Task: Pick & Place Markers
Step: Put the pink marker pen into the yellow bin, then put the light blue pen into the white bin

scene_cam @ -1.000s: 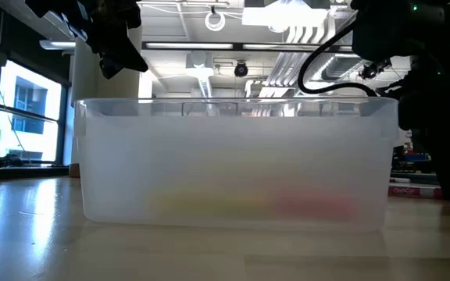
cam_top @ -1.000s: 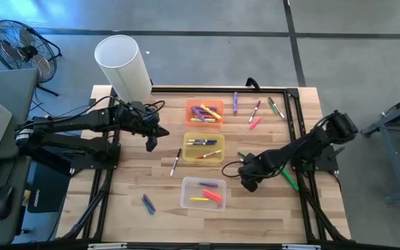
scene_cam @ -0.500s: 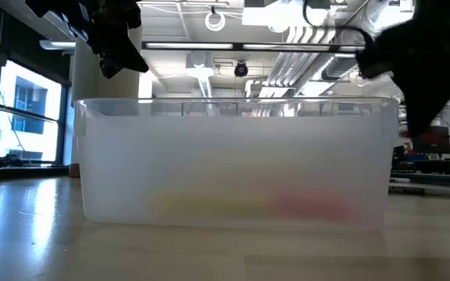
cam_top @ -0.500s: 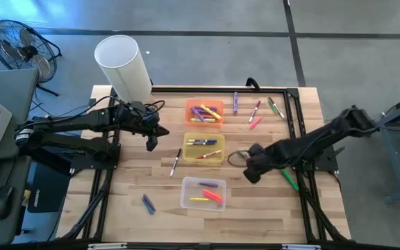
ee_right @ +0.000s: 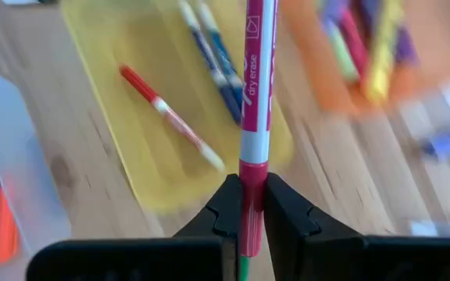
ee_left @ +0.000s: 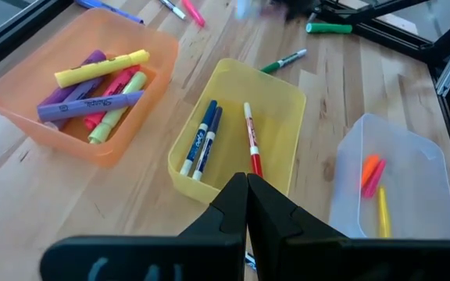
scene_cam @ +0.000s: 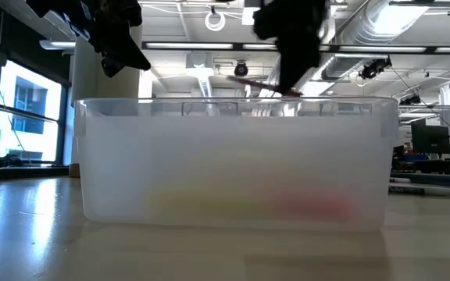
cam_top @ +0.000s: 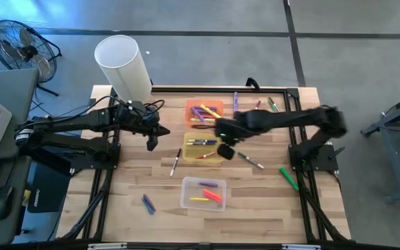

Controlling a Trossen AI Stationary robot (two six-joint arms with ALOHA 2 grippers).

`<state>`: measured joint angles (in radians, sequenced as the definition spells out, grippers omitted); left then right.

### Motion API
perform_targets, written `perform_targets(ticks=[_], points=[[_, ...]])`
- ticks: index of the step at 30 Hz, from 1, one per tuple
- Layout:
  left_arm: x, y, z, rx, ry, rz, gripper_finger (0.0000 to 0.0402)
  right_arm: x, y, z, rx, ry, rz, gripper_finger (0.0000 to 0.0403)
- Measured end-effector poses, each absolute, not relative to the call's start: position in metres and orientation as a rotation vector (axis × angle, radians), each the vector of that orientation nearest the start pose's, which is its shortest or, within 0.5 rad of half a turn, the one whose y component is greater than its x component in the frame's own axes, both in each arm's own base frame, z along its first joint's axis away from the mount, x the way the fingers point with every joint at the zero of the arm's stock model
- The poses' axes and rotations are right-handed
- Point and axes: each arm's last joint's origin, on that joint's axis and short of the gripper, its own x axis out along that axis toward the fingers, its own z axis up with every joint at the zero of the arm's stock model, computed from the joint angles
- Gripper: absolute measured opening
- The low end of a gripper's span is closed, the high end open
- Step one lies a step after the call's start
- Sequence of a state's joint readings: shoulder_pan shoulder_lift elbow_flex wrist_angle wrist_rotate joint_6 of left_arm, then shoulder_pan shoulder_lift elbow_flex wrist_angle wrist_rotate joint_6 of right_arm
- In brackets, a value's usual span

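Note:
My right gripper [cam_top: 225, 148] hangs over the right end of the yellow bin [cam_top: 194, 157], shut on a magenta-and-white dry-erase marker [ee_right: 255, 94]. In the low view that gripper [scene_cam: 287, 58] shows above the clear bin [scene_cam: 233, 164], with the marker [scene_cam: 250, 83] sticking out sideways. The yellow bin [ee_right: 123, 47] holds two blue markers [ee_left: 201, 140] and a red one [ee_left: 251, 140]. The orange bin [cam_top: 205, 111] and the clear bin [cam_top: 203, 193] hold more markers. My left gripper [ee_left: 246, 195] is shut and hovers left of the yellow bin, touching nothing. My right gripper pinches the marker between its two fingers at the magenta end section [ee_right: 251, 176]. The fingers [ee_right: 283, 207] lie across the marker. The marker is lifted clear, and its long white and magenta part reaches out beyond the fingers over the yellow bin.
Loose markers lie on the wood: a black-and-white one [cam_top: 175, 163], a purple one [cam_top: 148, 203], a green one [cam_top: 289, 178], a green-and-white one [cam_top: 251, 161], and a few near the far right corner [cam_top: 257, 111]. A white cylinder [cam_top: 123, 66] stands at the far left corner.
My right gripper has risen from the table's near right part and swung left and toward the far edge, ending over the yellow bin. It has carried the magenta-and-white marker up clear of the wood. My left arm has kept still.

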<state>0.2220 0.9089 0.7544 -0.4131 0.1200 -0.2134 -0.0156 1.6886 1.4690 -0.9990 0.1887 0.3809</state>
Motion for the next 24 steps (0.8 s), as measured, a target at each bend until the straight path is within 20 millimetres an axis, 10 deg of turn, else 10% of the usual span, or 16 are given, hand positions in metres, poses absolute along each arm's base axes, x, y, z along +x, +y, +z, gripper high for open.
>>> perform_targets(ticks=[9, 17, 24], points=[[0.186, 0.038, 0.28, -0.307, 0.562, 0.159, 0.0, 0.409, -0.019, 0.211, 0.167, 1.358, -0.208, 0.0023], [0.186, 0.039, 0.28, -0.301, 0.564, 0.176, 0.001, 0.41, -0.017, 0.185, 0.177, 1.437, -0.207, 0.0079], [0.186, 0.04, 0.282, -0.238, 0.547, 0.19, 0.0108, 0.406, -0.017, 0.194, 0.176, 1.438, -0.209, 0.0118]])
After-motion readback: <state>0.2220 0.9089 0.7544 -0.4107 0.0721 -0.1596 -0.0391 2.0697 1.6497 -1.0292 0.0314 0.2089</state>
